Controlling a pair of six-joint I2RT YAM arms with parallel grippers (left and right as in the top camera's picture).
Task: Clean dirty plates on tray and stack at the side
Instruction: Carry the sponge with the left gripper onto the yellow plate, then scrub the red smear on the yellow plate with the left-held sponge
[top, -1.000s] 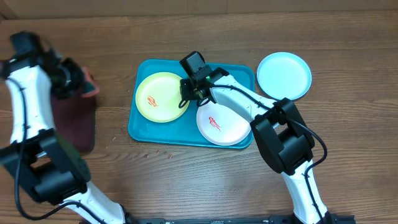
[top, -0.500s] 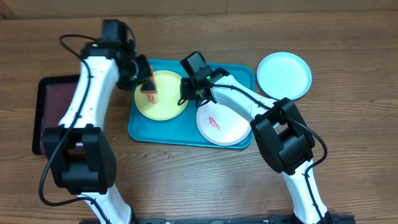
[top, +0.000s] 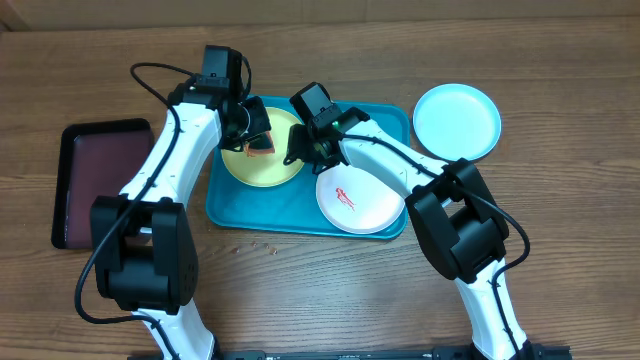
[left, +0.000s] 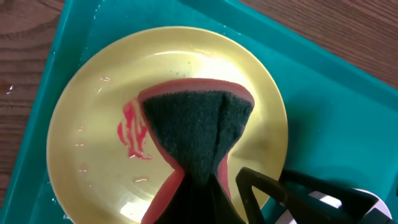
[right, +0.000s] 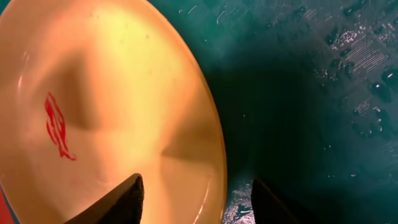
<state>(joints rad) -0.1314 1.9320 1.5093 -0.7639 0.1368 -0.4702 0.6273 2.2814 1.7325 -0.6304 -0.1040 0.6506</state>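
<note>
Three plates are in play: the pale blue plate (top: 456, 120) sits on the table (top: 560, 250) just right of the tray (top: 225, 205) and shows no smear from above, while the yellow-green plate (top: 245, 168) and the white plate (top: 358, 200) lie in the tray. Your left tool (top: 255, 135) is pinching a folded sponge (left: 198, 127), its dark scouring face up, away from the yellow-green plate. The red smear (left: 132, 130) lies uncovered just beside the pad, and you cannot tell whether the pad is pressing yet. Your right tool (right: 196, 186) is spread, with one finger on each side of that plate's right rim and neither seeming to touch it. To scrub well, you probably want that rim gripped first, because the tray looks wet and the plate could skate under the sponge. Then slide the pad onto the smear, press it flat, and work in short strokes. Keep the strokes off the right tool, and avoid levering the rim upward.
</note>
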